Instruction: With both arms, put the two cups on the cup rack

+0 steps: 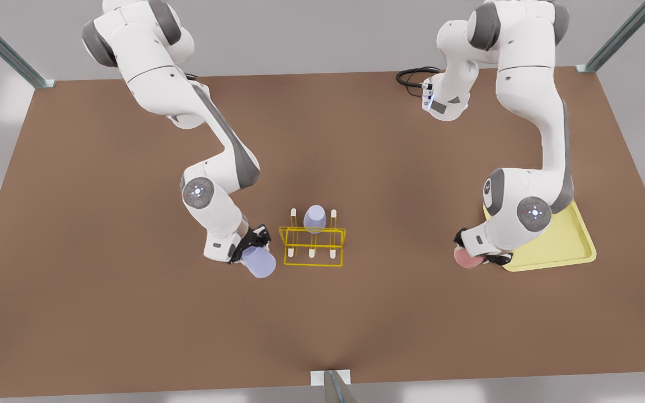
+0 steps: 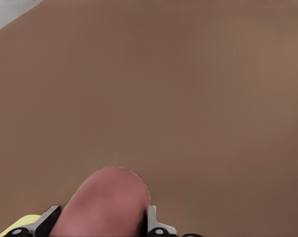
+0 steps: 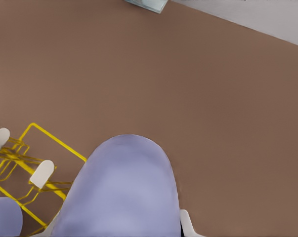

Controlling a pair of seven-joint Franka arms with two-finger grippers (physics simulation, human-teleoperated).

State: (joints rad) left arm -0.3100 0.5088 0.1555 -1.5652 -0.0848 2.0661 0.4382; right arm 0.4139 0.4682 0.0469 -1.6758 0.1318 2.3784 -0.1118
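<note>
Counter (image 1: 132,291) of plain brown is filling most of the front view, with two white arms reaching down over it from the top edge. The arm on the front view's left is carrying the right gripper (image 1: 256,250), which is hanging just left of centre, right beside the cup rack (image 1: 312,246). Its fingers are clamped on the lavender cup (image 1: 259,262), which is tilting with its closed end toward the lower right of the frame; the right wrist view is showing that cup (image 3: 124,190) large at the bottom edge, with the rack's yellow wire and white-tipped pegs (image 3: 25,170) at lower left. The arm on the front view's right is carrying the left gripper (image 1: 476,254), which is sitting at the near left corner of a pale yellow tray (image 1: 566,246) in the right half of the frame. Its fingers are closed around the pink cup (image 1: 467,258), and the left wrist view is showing the pink cup (image 2: 106,205) gripped between them at the bottom edge. A second lavender cup (image 1: 314,218) is sitting upside down on the rack's back row, at the middle of the frame.
</note>
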